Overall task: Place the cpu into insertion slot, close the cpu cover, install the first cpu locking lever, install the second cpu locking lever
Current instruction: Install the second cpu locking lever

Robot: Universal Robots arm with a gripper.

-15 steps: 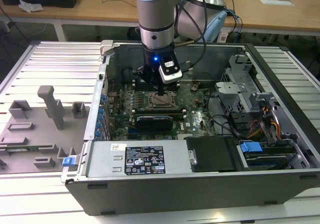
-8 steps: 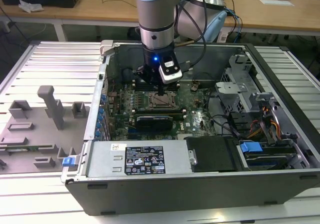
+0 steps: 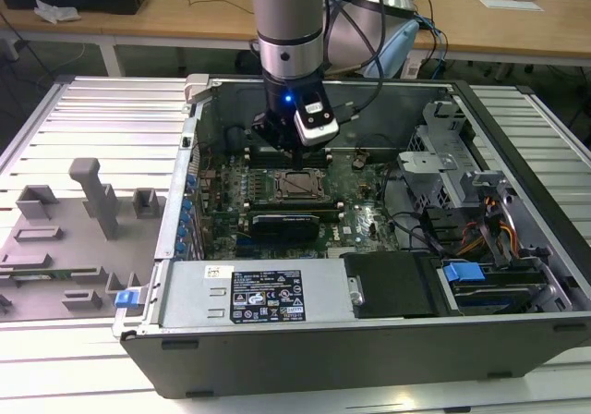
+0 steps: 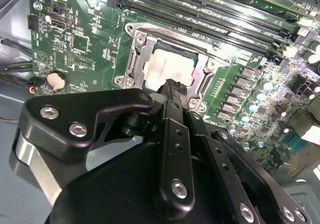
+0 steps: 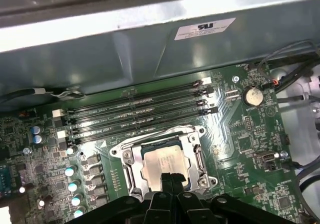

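Observation:
The cpu [image 5: 161, 165] lies flat in its socket on the green motherboard, its pale top showing in both wrist views [image 4: 167, 69] and as a small square in the exterior view [image 3: 297, 185]. The cpu cover [image 5: 196, 156], a silvery frame, lies down around the chip [image 4: 134, 64]. My gripper [image 5: 171, 180] hangs just above the socket, fingers pressed together with nothing between them [image 4: 175, 86]. In the exterior view the gripper [image 3: 289, 151] sits directly over the socket, inside the open computer case.
Black memory slots [image 5: 140, 109] run beside the socket, towards the case wall [image 5: 150, 49]. A long black card [image 3: 291, 220] lies on the socket's other side. Drive cages and cables [image 3: 480, 211] fill the case at the exterior view's right. A grey fixture tray [image 3: 74, 229] sits outside at its left.

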